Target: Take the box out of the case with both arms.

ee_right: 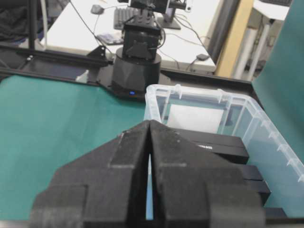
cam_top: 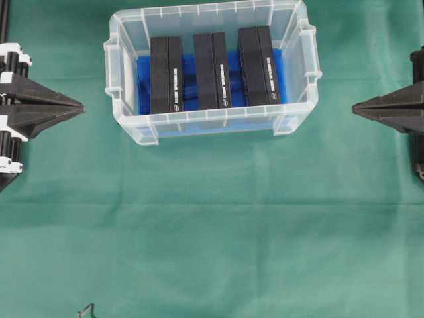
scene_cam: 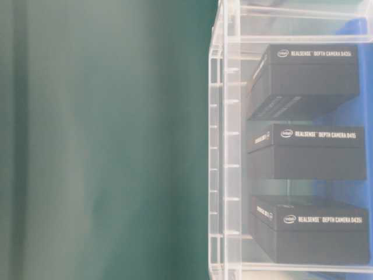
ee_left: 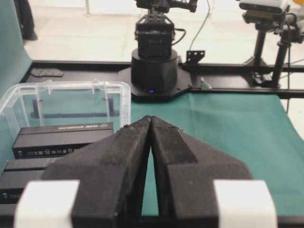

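Three black boxes stand in the clear case (cam_top: 212, 122) while both arms wait at the sides with jaws pressed together

The case sits at the far middle of the green surface (cam_top: 212, 225), its floor lined with a blue sheet (cam_top: 189, 83); the left box (cam_top: 165, 74), middle box (cam_top: 212, 69) and right box (cam_top: 256, 65) stand on edge side by side with gaps between them. The left gripper (cam_top: 81, 107) points at the case from the left and the right gripper (cam_top: 355, 107) from the right, each well apart from its walls, jaws closed to a point and holding nothing
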### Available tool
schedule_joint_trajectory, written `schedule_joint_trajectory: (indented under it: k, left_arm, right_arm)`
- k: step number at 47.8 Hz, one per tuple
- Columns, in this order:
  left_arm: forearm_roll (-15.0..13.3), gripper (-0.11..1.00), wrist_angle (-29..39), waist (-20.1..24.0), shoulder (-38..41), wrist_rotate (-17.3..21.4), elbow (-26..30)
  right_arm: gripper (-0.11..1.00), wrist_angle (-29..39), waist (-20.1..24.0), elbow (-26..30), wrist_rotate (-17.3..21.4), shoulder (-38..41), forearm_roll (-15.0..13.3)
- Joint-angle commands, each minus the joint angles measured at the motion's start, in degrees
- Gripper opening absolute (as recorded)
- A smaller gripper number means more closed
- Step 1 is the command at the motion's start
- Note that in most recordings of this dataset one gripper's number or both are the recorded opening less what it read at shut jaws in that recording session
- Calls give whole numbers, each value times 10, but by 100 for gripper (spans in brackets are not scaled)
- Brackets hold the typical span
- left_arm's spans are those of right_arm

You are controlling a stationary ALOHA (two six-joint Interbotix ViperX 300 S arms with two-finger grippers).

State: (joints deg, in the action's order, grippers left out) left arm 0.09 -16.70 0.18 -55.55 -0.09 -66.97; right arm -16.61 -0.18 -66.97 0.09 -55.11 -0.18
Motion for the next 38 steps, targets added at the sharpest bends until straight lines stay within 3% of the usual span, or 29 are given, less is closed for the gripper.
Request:
schedule_joint_trajectory:
  k: [1,28,38]
  left_arm:
    - [1,1,7,-2,6,-13,11]
    - [10,1,66,-1,-18,-18,40]
    - [11,1,121,27,-34,-18,66]
  right_arm:
    - [0,-1,1,7,4,4,3]
    - [0,77,-1,59,4,2,2]
    - [1,142,-42,103,4,3,0]
